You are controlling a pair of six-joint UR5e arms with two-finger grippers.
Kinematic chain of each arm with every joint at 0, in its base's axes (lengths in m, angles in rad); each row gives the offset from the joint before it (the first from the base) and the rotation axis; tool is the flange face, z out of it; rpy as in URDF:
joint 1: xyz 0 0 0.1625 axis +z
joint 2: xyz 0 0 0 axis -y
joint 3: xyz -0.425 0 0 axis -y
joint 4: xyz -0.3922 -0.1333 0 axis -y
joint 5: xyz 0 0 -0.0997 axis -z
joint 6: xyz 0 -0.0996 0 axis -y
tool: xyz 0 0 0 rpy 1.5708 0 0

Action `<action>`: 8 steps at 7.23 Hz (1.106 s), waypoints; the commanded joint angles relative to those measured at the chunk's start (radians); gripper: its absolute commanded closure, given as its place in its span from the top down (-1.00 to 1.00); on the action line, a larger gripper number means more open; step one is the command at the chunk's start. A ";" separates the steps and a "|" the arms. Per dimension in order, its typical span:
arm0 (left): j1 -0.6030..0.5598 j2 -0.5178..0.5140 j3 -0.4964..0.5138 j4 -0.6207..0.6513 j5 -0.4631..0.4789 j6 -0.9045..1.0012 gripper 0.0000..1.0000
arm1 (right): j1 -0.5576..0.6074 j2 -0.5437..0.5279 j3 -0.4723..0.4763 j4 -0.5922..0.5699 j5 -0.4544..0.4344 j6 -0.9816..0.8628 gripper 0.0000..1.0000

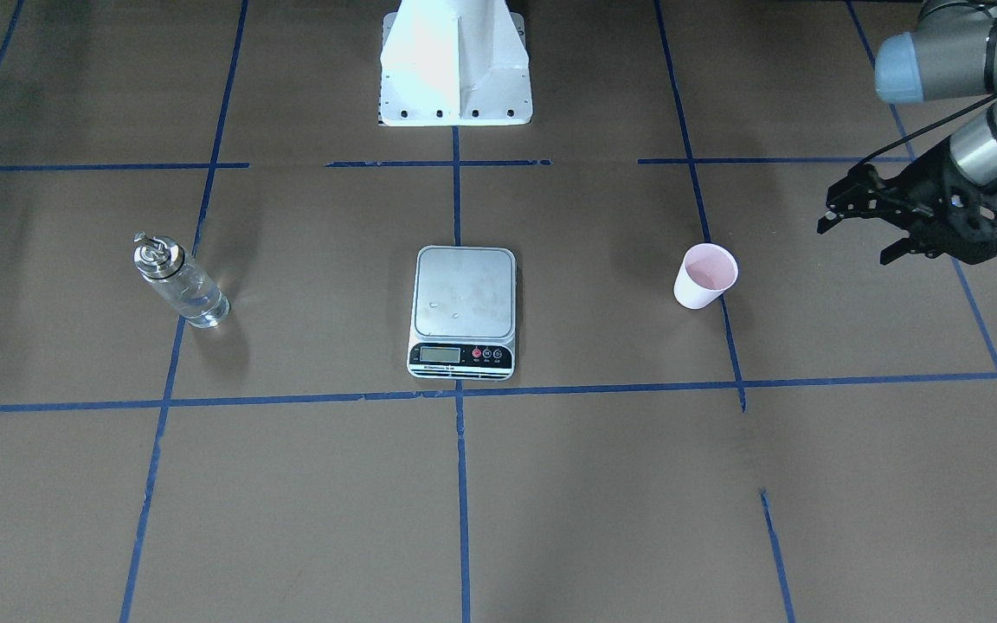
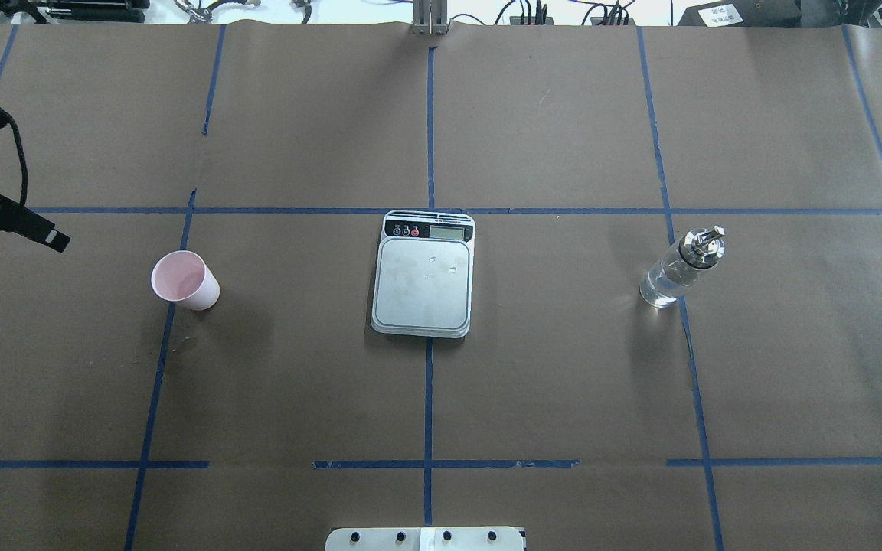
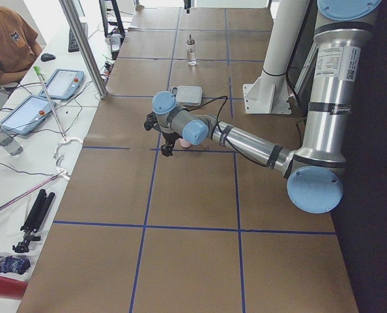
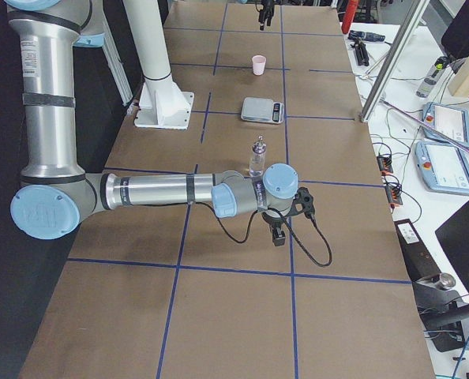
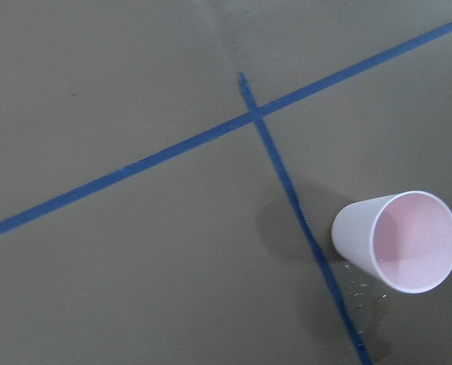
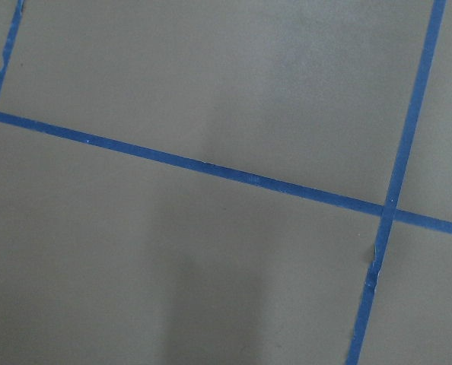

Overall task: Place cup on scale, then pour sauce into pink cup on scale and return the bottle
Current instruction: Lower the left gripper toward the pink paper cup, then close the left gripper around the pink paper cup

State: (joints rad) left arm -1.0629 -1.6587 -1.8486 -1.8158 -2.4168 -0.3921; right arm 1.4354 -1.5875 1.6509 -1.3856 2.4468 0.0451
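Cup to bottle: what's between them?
The scale stands about midway between cup and bottle, touching neither, as the overhead view shows.

A small pale pink paper cup stands upright on the desk, well apart from the flat silver scale at the centre. On the scale's other side a clear glass bottle with a metal spout stands upright, holding colourless sauce.

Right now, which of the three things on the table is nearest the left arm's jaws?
The cup, the only one on that arm's side; the scale is central, the bottle on the far side.
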 commanded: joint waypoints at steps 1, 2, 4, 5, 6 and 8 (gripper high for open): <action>0.124 -0.064 0.005 -0.019 0.042 -0.230 0.97 | -0.003 0.001 0.003 0.003 0.000 0.018 1.00; 0.167 -0.087 0.012 -0.019 0.085 -0.296 0.96 | -0.003 0.006 0.003 0.005 0.000 0.019 1.00; 0.225 -0.099 0.022 -0.019 0.146 -0.329 0.94 | -0.003 0.006 0.003 0.003 0.000 0.028 1.00; 0.224 -0.096 0.016 -0.019 0.153 -0.327 0.93 | -0.003 0.006 0.001 0.003 0.000 0.027 1.00; 0.224 -0.095 0.009 -0.019 0.168 -0.324 0.89 | -0.003 0.006 0.003 0.003 0.001 0.027 1.00; 0.225 -0.098 0.037 -0.019 0.240 -0.321 0.78 | -0.003 0.007 0.003 0.002 0.001 0.025 1.00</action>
State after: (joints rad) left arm -0.8389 -1.7526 -1.8293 -1.8340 -2.2062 -0.7158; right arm 1.4328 -1.5810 1.6535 -1.3831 2.4480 0.0718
